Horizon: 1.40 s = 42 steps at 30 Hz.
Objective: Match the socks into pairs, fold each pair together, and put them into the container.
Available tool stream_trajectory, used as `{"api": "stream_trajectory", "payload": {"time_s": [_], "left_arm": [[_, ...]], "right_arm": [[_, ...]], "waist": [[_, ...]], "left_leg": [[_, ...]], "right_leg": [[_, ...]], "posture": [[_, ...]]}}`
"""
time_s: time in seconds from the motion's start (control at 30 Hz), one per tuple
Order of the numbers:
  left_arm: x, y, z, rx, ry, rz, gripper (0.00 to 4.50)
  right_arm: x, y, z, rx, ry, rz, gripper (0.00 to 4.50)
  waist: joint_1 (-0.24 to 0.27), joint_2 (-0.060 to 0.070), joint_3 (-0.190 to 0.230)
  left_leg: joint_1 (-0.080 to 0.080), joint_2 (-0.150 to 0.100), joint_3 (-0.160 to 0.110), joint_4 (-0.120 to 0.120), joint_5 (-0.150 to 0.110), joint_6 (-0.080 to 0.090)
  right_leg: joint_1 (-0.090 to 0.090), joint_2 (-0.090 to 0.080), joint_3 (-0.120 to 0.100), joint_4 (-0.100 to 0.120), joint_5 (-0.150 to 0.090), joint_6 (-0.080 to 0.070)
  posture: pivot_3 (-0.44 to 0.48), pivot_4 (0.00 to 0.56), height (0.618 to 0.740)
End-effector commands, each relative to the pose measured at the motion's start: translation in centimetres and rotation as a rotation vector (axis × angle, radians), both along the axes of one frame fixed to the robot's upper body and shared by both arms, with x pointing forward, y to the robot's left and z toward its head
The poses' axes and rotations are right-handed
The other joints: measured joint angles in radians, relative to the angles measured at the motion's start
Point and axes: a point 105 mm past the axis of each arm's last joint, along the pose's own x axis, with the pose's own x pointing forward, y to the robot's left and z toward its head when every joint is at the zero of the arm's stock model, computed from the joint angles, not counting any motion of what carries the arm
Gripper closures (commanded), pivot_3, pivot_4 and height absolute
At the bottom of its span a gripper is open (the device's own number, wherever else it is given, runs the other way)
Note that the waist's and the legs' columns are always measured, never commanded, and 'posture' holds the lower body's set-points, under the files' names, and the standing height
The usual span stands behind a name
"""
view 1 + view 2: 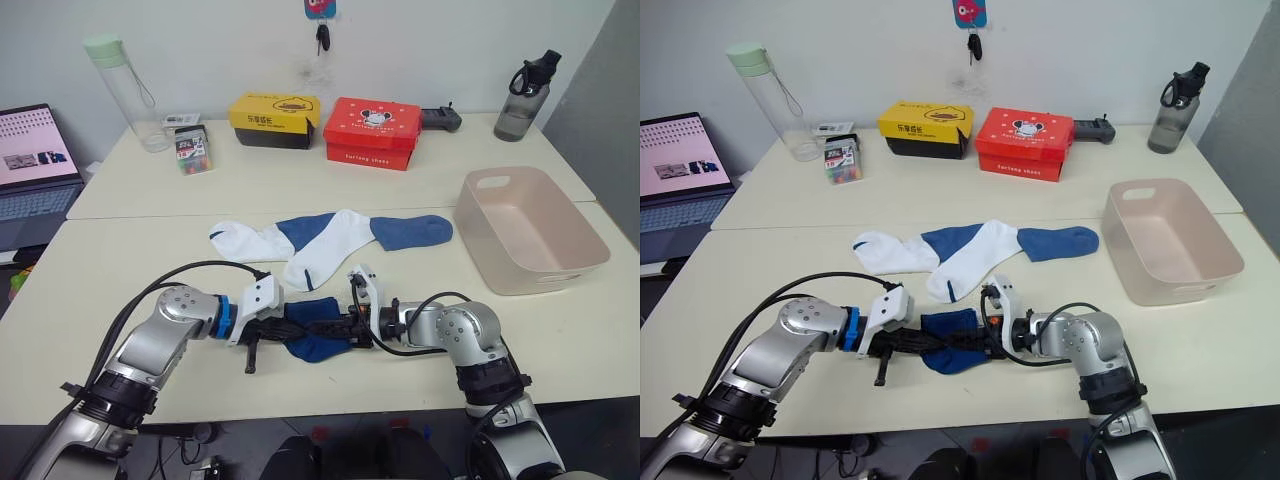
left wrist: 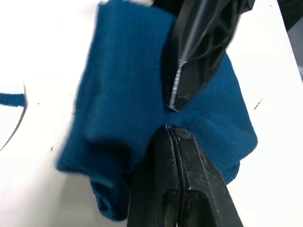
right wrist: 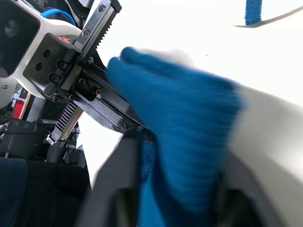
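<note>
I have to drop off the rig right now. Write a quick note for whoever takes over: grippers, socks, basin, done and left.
Left gripper: shut on the blue sock bundle near the table's front edge.
Right gripper: closing on that bundle, from the opposite side.
Two white socks and two medium blue socks lie loose mid-table.
Container: to the right, nothing in it.
Done: no pair binned.
Left: finish this fold, bin it, then pair the rest.

The lettering on the red box (image 1: 372, 132) and yellow box (image 1: 273, 119) is too small to read.
</note>
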Motion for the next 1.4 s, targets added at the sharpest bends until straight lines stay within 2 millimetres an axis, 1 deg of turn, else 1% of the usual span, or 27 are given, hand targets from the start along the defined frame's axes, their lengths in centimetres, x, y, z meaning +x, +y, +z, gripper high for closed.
{"api": "stream_trajectory", "payload": {"time_s": [0.03, 0.07, 0.1, 0.2, 0.27, 0.3, 0.37, 0.43, 0.5, 0.53, 0.6, 0.63, 0.73, 0.8, 0.83, 0.87, 0.9, 0.93, 0.97, 1.0, 1.07, 1.1, 1.13, 1.23, 1.33, 1.4], "left_arm": [[0.3, 0.3, 0.4, -0.017, -0.004, 0.029, 4.5], [0.4, 0.5, 0.4, -0.013, -0.006, 0.028, 4.5], [0.5, 0.6, 0.5, -0.011, -0.009, 0.032, 4.5], [1.0, 0.3, 1.3, -0.051, -0.005, 0.055, 4.5], [1.5, -1.0, 2.9, -0.126, 0.002, 0.069, 4.5], [1.6, -2.0, 4.3, -0.17, 0.006, 0.054, 4.5], [1.9, -3.6, 6.3, -0.227, -0.008, 0.031, 4.5], [3.2, -5.8, 9.2, -0.313, -0.109, 0.015, 4.5], [4.0, -7.5, 11.6, -0.371, -0.174, 0.005, 4.5], [4.2, -7.9, 12.2, -0.385, -0.187, 0.004, 4.13], [4.8, -9.2, 13.6, -0.41, -0.212, -0.001, 3.63], [4.9, -9.7, 14.0, -0.417, -0.218, -0.005, 3.32], [5.9, -12.3, 16.6, -0.452, -0.277, -0.025, 2.41], [6.1, -13.6, 18.0, -0.485, -0.293, -0.05, 1.78], [6.0, -14.2, 18.6, -0.508, -0.288, -0.064, 1.4], [5.9, -14.7, 19.0, -0.524, -0.278, -0.082, 1.13], [5.6, -15.2, 19.1, -0.527, -0.273, -0.108, 0.78], [5.5, -15.5, 19.1, -0.526, -0.27, -0.123, 0.53], [5.3, -15.8, 19.1, -0.523, -0.263, -0.141, 0.17], [5.1, -16.0, 18.9, -0.522, -0.256, -0.154, 0.01], [4.7, -16.3, 18.6, -0.513, -0.251, -0.174, 0.01], [4.6, -16.4, 18.4, -0.509, -0.252, -0.178, 0.01], [4.4, -16.5, 18.2, -0.5, -0.253, -0.191, 0.01], [3.9, -16.5, 17.8, -0.496, -0.238, -0.208, 0.01], [3.6, -16.5, 17.6, -0.49, -0.24, -0.217, 0.01], [3.4, -16.5, 17.4, -0.486, -0.237, -0.222, 0.01]], "right_arm": [[-0.5, 0.4, 1.6, 0.048, -0.045, 0.02, 4.1], [-0.5, 0.3, 1.8, 0.05, -0.054, 0.011, 4.42], [-0.5, 0.1, 2.0, 0.051, -0.065, 0.004, 4.49], [-0.4, -0.9, 2.7, 0.034, -0.125, -0.033, 4.49], [-0.5, -2.2, 3.7, -0.004, -0.226, -0.05, 4.49], [-0.5, -3.3, 4.6, -0.033, -0.303, -0.073, 4.49], [-0.3, -5.1, 6.0, -0.084, -0.427, -0.119, 4.49], [0.8, -8.6, 8.8, -0.138, -0.582, -0.259, 4.49], [1.6, -12.0, 11.7, -0.179, -0.698, -0.399, 4.49], [1.8, -13.0, 12.5, -0.198, -0.733, -0.435, 4.5], [2.1, -15.7, 14.7, -0.272, -0.842, -0.52, 4.5], [2.2, -16.6, 15.5, -0.299, -0.878, -0.547, 4.5], [2.5, -21.5, 18.7, -0.581, -1.113, -0.613, 4.5], [2.6, -23.4, 19.9, -0.764, -1.25, -0.586, 4.5], [2.7, -24.2, 20.2, -0.847, -1.308, -0.564, 4.5], [2.9, -25.1, 20.6, -0.945, -1.377, -0.544, 4.5], [3.2, -26.1, 20.6, -1.052, -1.437, -0.506, 4.5], [3.5, -26.7, 20.5, -1.114, -1.472, -0.475, 4.5], [3.9, -27.3, 20.2, -1.189, -1.512, -0.419, 4.5], [4.3, -27.8, 19.7, -1.245, -1.54, -0.372, 4.5], [5.2, -28.7, 18.2, -1.34, -1.568, -0.274, 4.5], [5.5, -29.0, 17.6, -1.359, -1.574, -0.244, 4.5], [6.0, -29.4, 16.7, -1.387, -1.573, -0.207, 4.5], [7.6, -30.2, 14.5, -1.423, -1.553, -0.159, 4.5], [9.0, -30.8, 13.0, -1.452, -1.511, -0.11, 4.5], [9.7, -30.8, 12.4, -1.443, -1.481, -0.067, 4.5]], "waist": [[0.0, 0.0, 0.0], [0.001, 0.0, 0.0], [0.002, 0.0, 0.0], [0.004, 0.0, 0.0], [0.008, 0.0, 0.0], [0.01, 0.0, 0.001], [0.013, -0.001, 0.001], [0.014, -0.001, 0.001], [0.015, -0.002, 0.001], [0.013, -0.002, 0.001], [0.005, -0.001, 0.001], [0.005, -0.001, 0.002], [0.011, 0.001, 0.005], [0.015, -0.001, 0.006], [0.016, -0.001, 0.006], [0.015, -0.002, 0.007], [0.014, -0.002, 0.007], [0.013, -0.002, 0.007], [0.011, -0.002, 0.007], [0.006, -0.002, 0.007], [0.003, -0.003, 0.007], [0.001, -0.002, 0.007], [0.001, -0.002, 0.007], [0.003, -0.002, 0.007], [0.006, -0.002, 0.007], [0.007, -0.001, 0.008]], "left_leg": [[0.0, 0.0, 0.0, 0.0, 0.0, 0.0], [0.0, 0.0, 0.0, 0.0, 0.0, 0.0], [0.0, 0.0, 0.0, 0.0, 0.0, 0.0], [-0.001, 0.0, 0.0, 0.0, 0.0, 0.0], [-0.001, 0.0, 0.0, 0.0, 0.0, 0.0], [-0.003, -0.001, 0.0, 0.001, 0.0, 0.0], [-0.008, -0.001, -0.001, 0.003, 0.0, 0.0], [-0.013, -0.002, -0.002, 0.008, 0.0, 0.0], [-0.018, -0.002, -0.003, 0.014, 0.0, 0.0], [-0.018, -0.002, -0.003, 0.015, 0.0, 0.0], [-0.016, -0.002, -0.001, 0.014, 0.0, 0.0], [-0.016, -0.002, 0.0, 0.013, 0.0, 0.0], [-0.017, -0.002, 0.001, 0.014, 0.0, 0.001], [-0.018, -0.003, 0.002, 0.016, 0.0, 0.002], [-0.018, -0.002, 0.003, 0.016, -0.001, 0.003], [-0.018, -0.003, 0.003, 0.016, -0.001, 0.003], [-0.018, -0.002, 0.004, 0.016, -0.001, 0.003], [-0.018, -0.002, 0.005, 0.016, -0.001, 0.003], [-0.017, -0.002, 0.006, 0.016, -0.001, 0.003], [-0.017, -0.002, 0.006, 0.016, -0.001, 0.003], [-0.015, -0.001, 0.01, 0.016, -0.001, 0.003], [-0.015, -0.001, 0.01, 0.016, -0.001, 0.003], [-0.014, 0.0, 0.01, 0.016, -0.001, 0.003], [-0.014, 0.0, 0.011, 0.016, -0.001, 0.003], [-0.014, -0.001, 0.011, 0.016, -0.001, 0.003], [-0.015, -0.001, 0.011, 0.016, -0.001, 0.003]], "right_leg": [[0.0, 0.0, 0.0, 0.0, 0.0, 0.0], [0.0, 0.0, 0.0, 0.0, 0.0, 0.0], [0.0, 0.0, 0.0, 0.0, 0.0, 0.0], [-0.001, 0.0, 0.0, 0.0, 0.0, 0.0], [-0.002, 0.0, 0.0, 0.0, 0.0, 0.0], [-0.002, 0.0, 0.0, 0.0, 0.0, 0.0], [-0.005, -0.001, -0.001, 0.0, 0.0, 0.001], [-0.008, 0.0, -0.002, 0.001, 0.001, 0.002], [-0.009, -0.001, -0.004, 0.002, 0.002, 0.003], [-0.008, -0.001, -0.004, 0.002, 0.002, 0.003], [-0.008, -0.001, -0.002, 0.003, 0.002, 0.003], [-0.008, 0.0, -0.002, 0.003, 0.002, 0.003], [-0.008, 0.0, -0.002, 0.004, 0.002, 0.003], [-0.008, -0.001, -0.002, 0.004, 0.002, 0.004], [-0.007, -0.001, -0.003, 0.003, 0.002, 0.004], [-0.007, -0.001, -0.003, 0.002, 0.002, 0.004], [-0.007, -0.001, -0.003, 0.002, 0.002, 0.004], [-0.007, -0.001, -0.003, 0.002, 0.002, 0.004], [-0.007, -0.001, -0.003, 0.002, 0.002, 0.004], [-0.007, -0.001, -0.003, 0.003, 0.002, 0.004], [-0.007, 0.0, -0.002, 0.005, 0.002, 0.004], [-0.008, 0.0, -0.001, 0.005, 0.002, 0.004], [-0.008, 0.0, -0.001, 0.006, 0.002, 0.004], [-0.008, 0.0, 0.0, 0.006, 0.002, 0.004], [-0.008, 0.0, 0.0, 0.005, 0.002, 0.004], [-0.008, 0.0, 0.0, 0.005, 0.002, 0.004]], "posture": [[0.0, 0.15, 0.726], [0.0, 0.15, 0.726], [0.0, 0.15, 0.726], [0.0, 0.15, 0.726], [0.0, 0.15, 0.726], [0.0, 0.15, 0.726], [0.0, 0.15, 0.726], [0.0, 0.15, 0.726], [0.0, 0.15, 0.726], [0.0, 0.15, 0.726], [0.0, 0.15, 0.726], [0.0, 0.15, 0.726], [0.0, 0.15, 0.726], [0.0, 0.15, 0.726], [0.0, 0.15, 0.726], [0.0, 0.15, 0.726], [0.0, 0.15, 0.726], [0.0, 0.15, 0.726], [0.0, 0.15, 0.726], [0.0, 0.15, 0.726], [0.0, 0.15, 0.726], [0.0, 0.15, 0.726], [0.0, 0.15, 0.726], [0.0, 0.15, 0.726], [0.0, 0.15, 0.726], [0.0, 0.15, 0.726]]}}
